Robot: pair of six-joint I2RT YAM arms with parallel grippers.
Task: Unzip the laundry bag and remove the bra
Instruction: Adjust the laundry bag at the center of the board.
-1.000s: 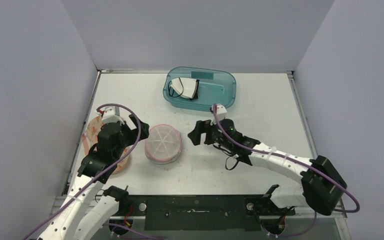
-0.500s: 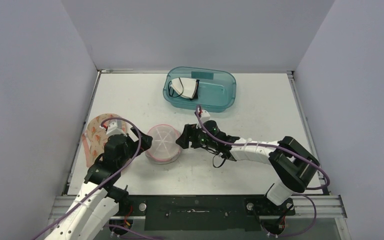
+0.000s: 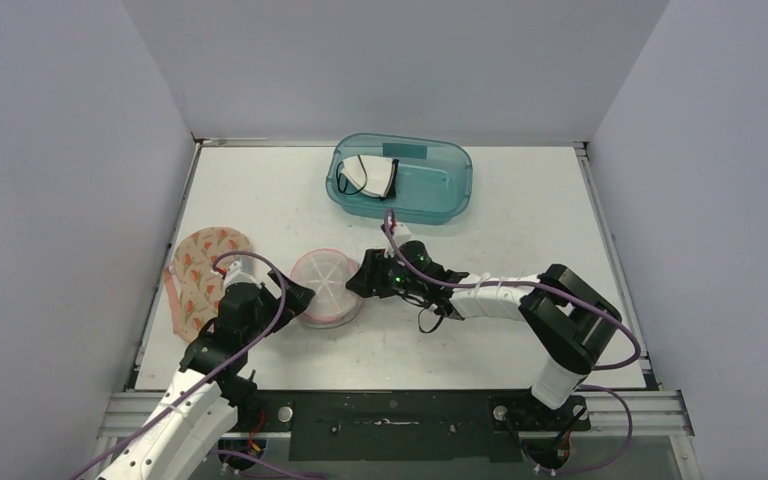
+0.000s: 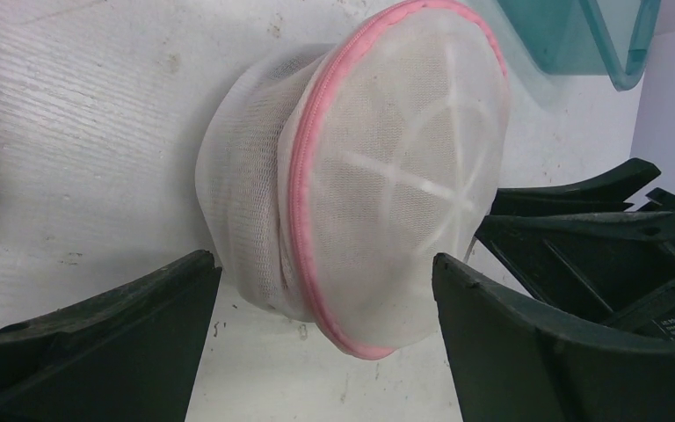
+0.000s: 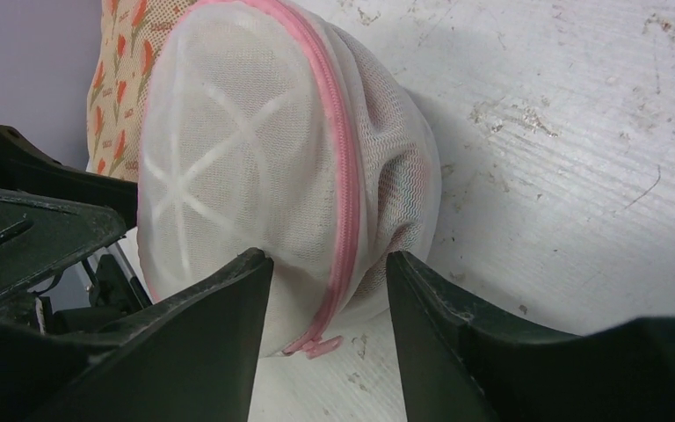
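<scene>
Nearest us, the round white mesh laundry bag (image 3: 326,288) sits on the surface with a hand on each side. The left hand (image 4: 321,272) is at the bag's left, spread wide, one finger either side of its body and neither visibly touching the mesh. The right hand (image 5: 330,264) is at the bag's right, its fingers part-way apart around the lower rim and not pinching anything we can make out. The pink zip (image 5: 343,167) runs shut round the rim, and its small pink zip pull (image 5: 321,345) pokes out at the bottom edge, just between the right fingers. We judge the step in hand to be catching that pull. We would bring the right fingers together on the tab alone, not on loose mesh, and have the left hand clamp the bag's body so the zip runs instead of dragging the bag along. The bra should be inside, but the mesh shows only a faint wavy pinkish shade, so we cannot tell. Left of the bag lie orange-patterned fabric cups (image 3: 198,272). Beyond the bag stands an oval teal plastic tub (image 3: 440,190) holding a white garment with black trim (image 3: 370,178). The white surface (image 5: 536,114) is scuffed and scratched, and plain pale grey walls (image 3: 390,60) close it in on three sides.
</scene>
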